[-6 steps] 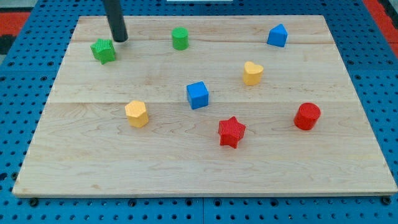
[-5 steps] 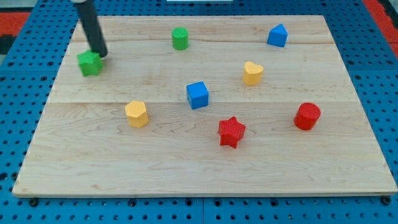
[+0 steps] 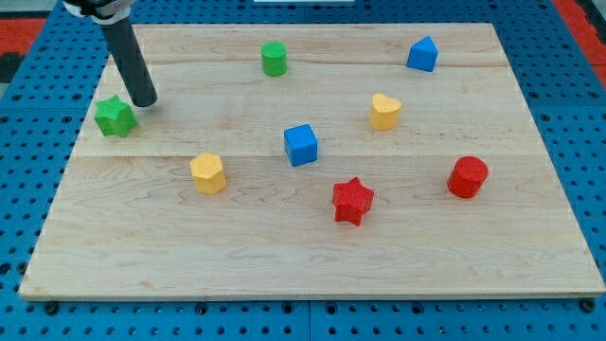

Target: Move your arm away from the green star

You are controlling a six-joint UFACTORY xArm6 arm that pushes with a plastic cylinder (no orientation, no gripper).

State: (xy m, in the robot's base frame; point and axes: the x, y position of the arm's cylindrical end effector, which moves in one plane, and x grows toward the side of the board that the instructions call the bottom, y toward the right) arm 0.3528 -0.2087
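Observation:
The green star (image 3: 115, 116) lies near the left edge of the wooden board (image 3: 312, 265), in the upper part of the view. My tip (image 3: 143, 100) stands just to the star's upper right, very close to it; whether they touch cannot be told. The dark rod rises from the tip toward the view's top left.
A green cylinder (image 3: 274, 58) and a blue block (image 3: 422, 54) sit near the top edge. A yellow heart (image 3: 383, 111), blue cube (image 3: 301, 145), yellow hexagon (image 3: 207, 173), red star (image 3: 352, 200) and red cylinder (image 3: 467, 177) lie across the middle.
The green star has slid down and to the left, toward the board's left edge. My tip has moved down and left behind it.

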